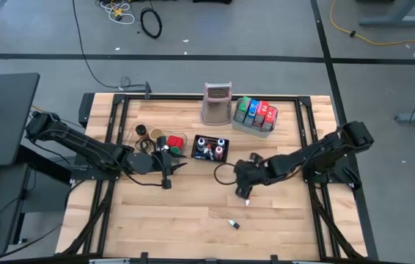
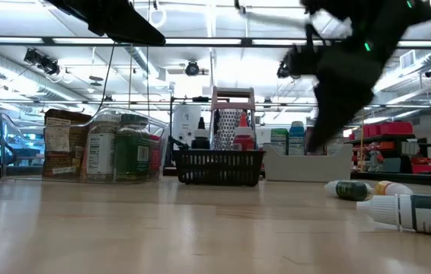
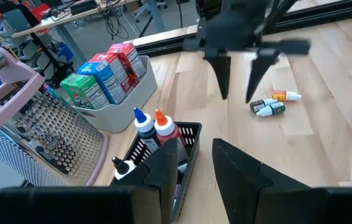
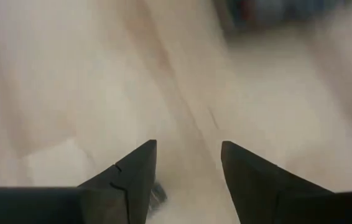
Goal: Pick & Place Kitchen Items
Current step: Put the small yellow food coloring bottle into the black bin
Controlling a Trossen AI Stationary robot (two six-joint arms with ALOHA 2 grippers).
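right gripper [image 1: 245,192] | I'm hovering, jaws parted, empty, over bottles [image 1: 247,201] at table's 5 o'clock | light, slippery (rolling likely); gripping mid-body

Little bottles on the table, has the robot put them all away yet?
Not yet. Some bottles already stand in the black basket. The right end effector hangs open and empty above three loose bottles. Another bottle lies apart.
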